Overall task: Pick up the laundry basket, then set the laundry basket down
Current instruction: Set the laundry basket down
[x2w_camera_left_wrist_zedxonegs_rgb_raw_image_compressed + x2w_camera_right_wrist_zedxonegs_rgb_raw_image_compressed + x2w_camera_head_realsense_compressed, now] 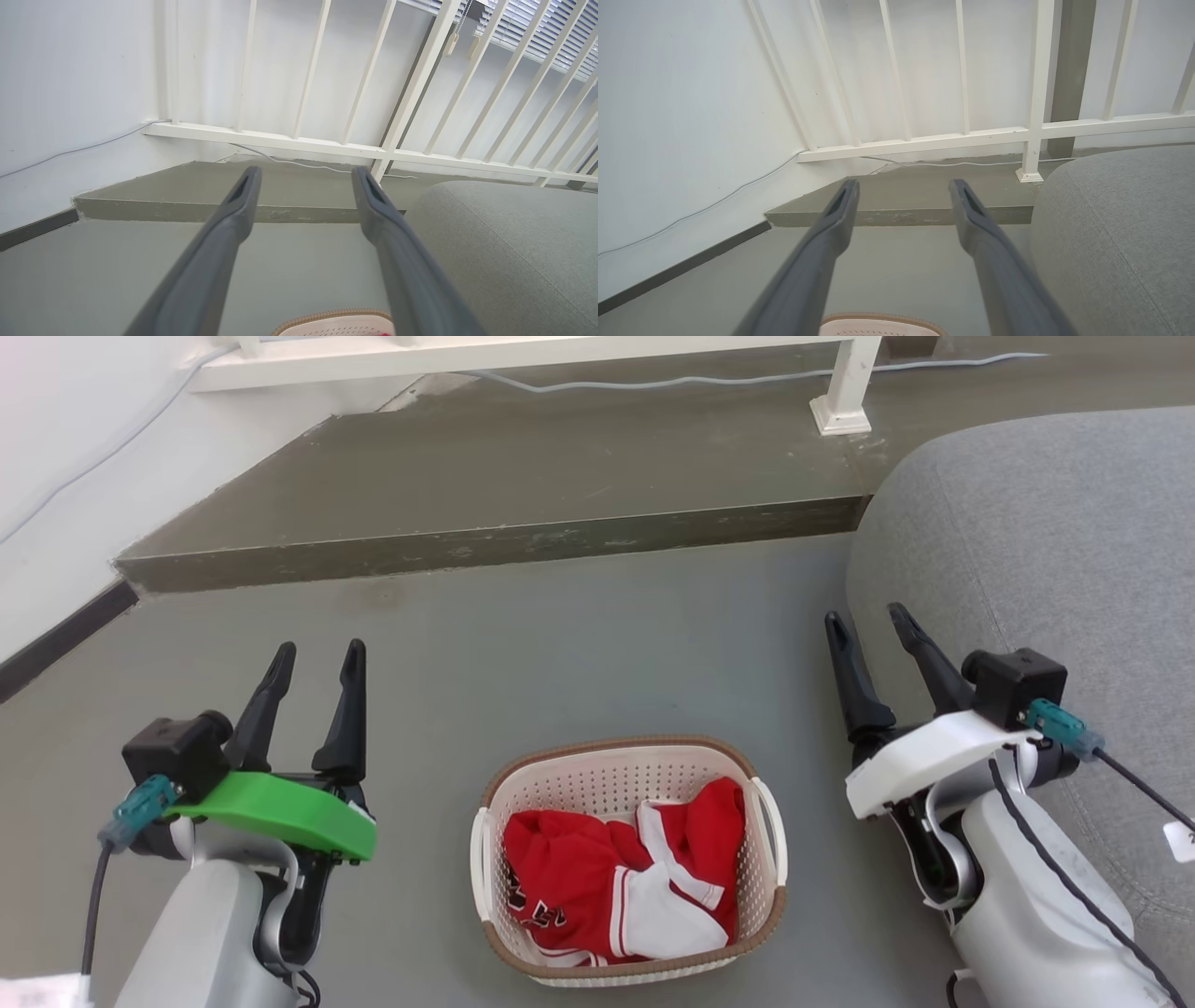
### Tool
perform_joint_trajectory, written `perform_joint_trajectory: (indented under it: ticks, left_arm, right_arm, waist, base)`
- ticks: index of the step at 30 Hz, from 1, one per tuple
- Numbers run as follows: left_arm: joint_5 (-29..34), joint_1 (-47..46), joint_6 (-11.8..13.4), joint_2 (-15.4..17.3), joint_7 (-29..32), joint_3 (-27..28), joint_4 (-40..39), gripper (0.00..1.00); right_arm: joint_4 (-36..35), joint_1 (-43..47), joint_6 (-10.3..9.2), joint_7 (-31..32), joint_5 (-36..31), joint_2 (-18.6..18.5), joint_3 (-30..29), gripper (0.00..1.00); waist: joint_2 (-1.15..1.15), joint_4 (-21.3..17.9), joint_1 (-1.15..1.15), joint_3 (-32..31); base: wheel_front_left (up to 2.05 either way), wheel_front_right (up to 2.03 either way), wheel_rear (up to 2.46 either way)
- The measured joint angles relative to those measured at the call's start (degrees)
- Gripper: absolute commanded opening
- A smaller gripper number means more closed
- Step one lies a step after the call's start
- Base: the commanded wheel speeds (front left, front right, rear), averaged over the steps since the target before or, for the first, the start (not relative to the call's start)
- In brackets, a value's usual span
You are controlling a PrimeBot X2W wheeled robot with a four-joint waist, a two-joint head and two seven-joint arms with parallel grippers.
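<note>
The laundry basket (597,775) stands on the grey floor between my arms, cream-white and perforated, with a brown woven-look rim and a white handle on each side. Red and white clothing (621,877) lies inside it. My left gripper (317,653) hovers open to the basket's left, nothing between its fingers. To the basket's right, my right gripper (868,618) is open and empty too. A bit of the basket's rim (334,315) peeks in at the bottom of the left wrist view, and likewise the basket's rim (882,318) in the right wrist view.
A grey cushioned seat (1055,541) bulges in on the right, close to my right arm. Ahead is a raised concrete step (485,495) with a white railing (327,144) and a cable along it. A white wall (56,448) runs on the left.
</note>
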Motion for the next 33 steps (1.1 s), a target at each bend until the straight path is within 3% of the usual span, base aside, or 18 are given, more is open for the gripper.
perform_joint_trajectory:
  ticks: [33]
  left_arm:
    - [6.46,5.97,0.24,-1.90,0.00,4.08,-6.03,1.00]
  right_arm:
    - [-5.48,3.52,-1.46,0.00,-3.53,0.02,-2.80,1.00]
  waist:
    - [0.00,-0.34,0.00,0.97]
  base:
    - [0.00,0.00,0.00]
